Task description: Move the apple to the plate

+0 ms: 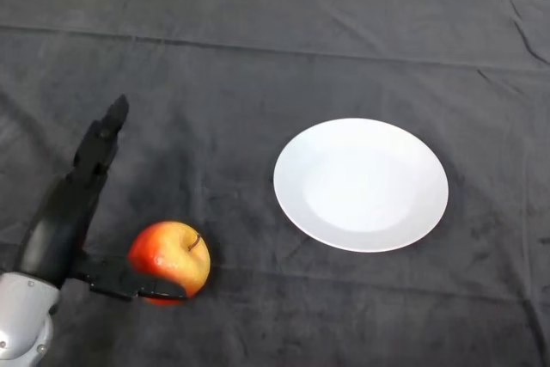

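Note:
A red and yellow apple (pixel 171 258) lies on the dark cloth at the lower left, stem up. A white plate (pixel 361 183) lies to its right, empty, a short gap away. My left hand (pixel 64 221) is at the left of the apple. Its fingers (pixel 101 143) point straight up the table, away from the apple. Its thumb (pixel 129 284) reaches along the apple's near side and touches its lower edge. The hand is open and holds nothing.
The dark cloth (pixel 258 66) covers the whole table, with a few creases. A pale wall strip runs along the far edge.

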